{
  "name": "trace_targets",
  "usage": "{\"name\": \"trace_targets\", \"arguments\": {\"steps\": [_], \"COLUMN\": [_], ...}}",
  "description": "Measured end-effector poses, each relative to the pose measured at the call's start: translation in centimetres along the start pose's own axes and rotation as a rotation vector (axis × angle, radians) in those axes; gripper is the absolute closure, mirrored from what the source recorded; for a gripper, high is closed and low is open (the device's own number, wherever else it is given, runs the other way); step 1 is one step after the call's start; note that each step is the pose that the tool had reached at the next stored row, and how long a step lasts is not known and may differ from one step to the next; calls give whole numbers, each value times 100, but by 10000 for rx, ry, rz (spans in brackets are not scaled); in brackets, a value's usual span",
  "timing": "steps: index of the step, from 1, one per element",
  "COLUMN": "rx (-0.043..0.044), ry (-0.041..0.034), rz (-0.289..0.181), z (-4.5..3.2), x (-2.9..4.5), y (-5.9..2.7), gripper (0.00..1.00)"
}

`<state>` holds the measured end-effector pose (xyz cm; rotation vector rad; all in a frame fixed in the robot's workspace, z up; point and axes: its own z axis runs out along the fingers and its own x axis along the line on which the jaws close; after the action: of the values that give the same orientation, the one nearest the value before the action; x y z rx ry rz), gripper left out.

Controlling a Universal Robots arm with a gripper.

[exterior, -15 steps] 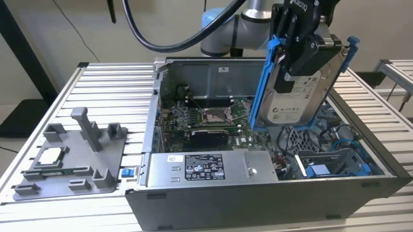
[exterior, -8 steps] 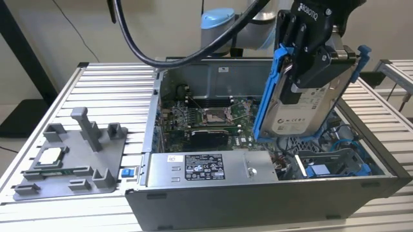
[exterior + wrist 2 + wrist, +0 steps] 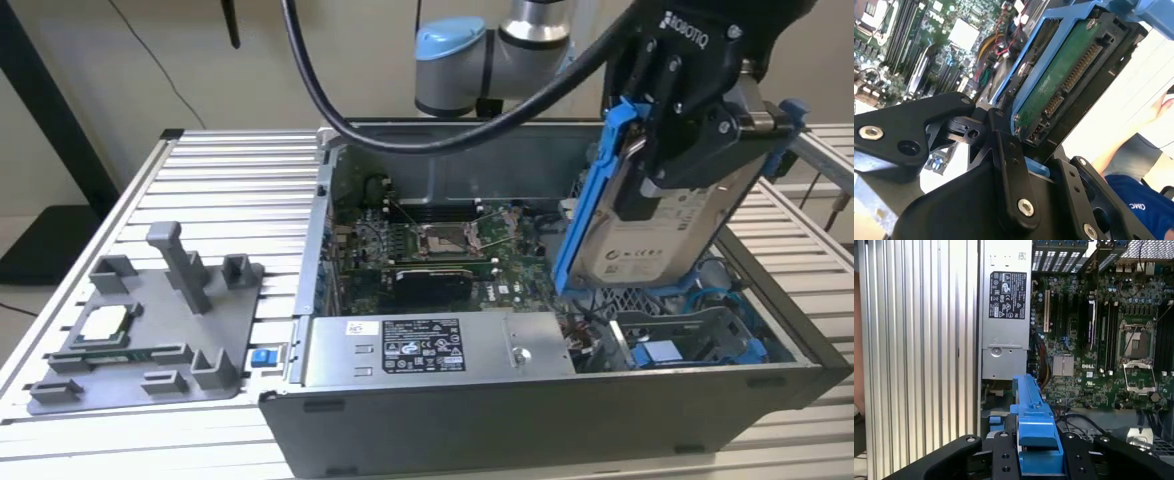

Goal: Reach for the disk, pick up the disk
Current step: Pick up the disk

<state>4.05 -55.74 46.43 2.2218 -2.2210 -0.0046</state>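
Observation:
The disk (image 3: 627, 245), a silver-grey hard drive with a white label clipped in a bright blue frame, hangs on edge above the open computer case, at the exterior view's right. My black gripper (image 3: 687, 150) is shut on it from above, its fingers clamping the drive's two faces. In the second wrist view the disk (image 3: 1059, 85) shows its green circuit side and connector, held between the fingers of the gripper (image 3: 1036, 167). The first wrist view looks along the blue frame's edge (image 3: 1034, 425), which sticks out between the fingers of the gripper (image 3: 1039, 455).
Below lies the open computer case (image 3: 534, 420) with its motherboard (image 3: 441, 240), power supply (image 3: 427, 345) and a blue bracket (image 3: 667, 350). A grey fixture (image 3: 147, 330) with a small silver chip sits at the exterior view's left. A person's arm (image 3: 1134, 135) is near.

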Motion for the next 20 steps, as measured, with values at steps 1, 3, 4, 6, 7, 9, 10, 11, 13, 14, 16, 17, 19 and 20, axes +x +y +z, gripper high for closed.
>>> {"name": "trace_targets", "arguments": {"steps": [1, 3, 4, 6, 7, 9, 10, 11, 13, 14, 16, 17, 19, 20], "rx": [-2, -5, -7, -9, -11, -13, -14, -15, -17, -17, -18, -18, -19, -19], "ry": [0, 1, 0, 0, 0, 0, 0, 0, 0, 0, 1, 0, 0, 0], "rz": [0, 0, 0, 0, 0, 0, 0, 0, 0, 0, 0, -1, 0, 1], "z": [1, 2, 3, 5, 7, 9, 10, 11, 14, 16, 18, 20, 24, 25], "x": [5, 14, 20, 39, 53, 85, 101, 118, 154, 173, 211, 237, 275, 279], "y": [-43, -126, -165, -241, -277, -344, -374, -403, -457, -483, -526, -540, -551, -551], "gripper": [100, 100, 100, 100, 100, 100, 100, 100, 100, 100, 100, 100, 100, 100]}}
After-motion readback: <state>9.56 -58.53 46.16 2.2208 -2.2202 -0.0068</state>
